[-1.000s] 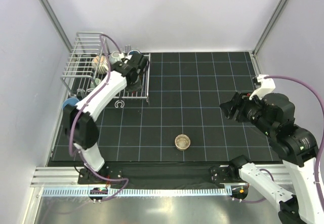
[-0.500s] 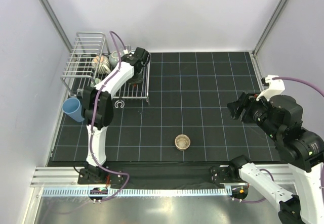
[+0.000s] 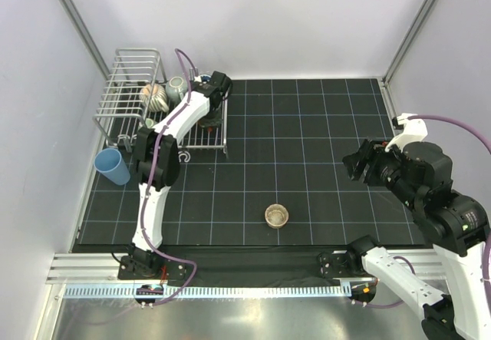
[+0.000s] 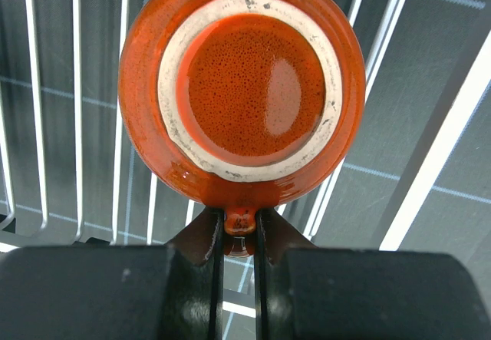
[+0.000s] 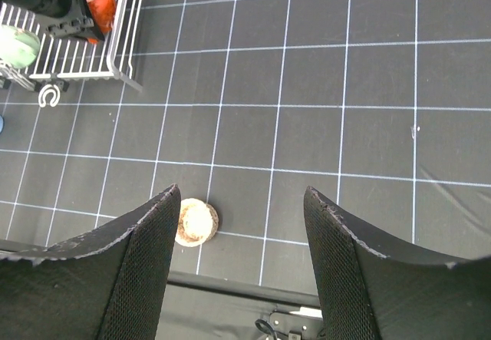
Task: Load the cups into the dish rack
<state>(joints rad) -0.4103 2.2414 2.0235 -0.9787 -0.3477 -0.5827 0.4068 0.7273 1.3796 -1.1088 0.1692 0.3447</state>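
My left gripper (image 4: 239,221) is shut on the small handle of the orange-brown glazed cup (image 4: 242,79). The cup is upside down, base showing, over the flat slats of the silver dish rack (image 4: 77,125). In the top view this gripper (image 3: 211,98) is at the rack's (image 3: 126,52) right end. A ribbed cream cup (image 3: 153,94) and a pale green cup (image 3: 178,87) lie in the rack. A small tan cup (image 3: 277,216) stands on the mat, also in the right wrist view (image 5: 197,222). My right gripper (image 5: 242,202) is open and empty, high above the mat.
A light blue tumbler (image 3: 113,166) lies on the mat's left edge, outside the rack. The right wrist view shows the rack corner (image 5: 123,48) with the orange cup (image 5: 100,2) and the green cup (image 5: 15,44). White walls and metal posts enclose the black gridded mat (image 3: 307,125).
My left arm has stretched farther back along the rack's right end with the orange cup, uncovering the blue tumbler. My right arm drifted slightly right, then back.
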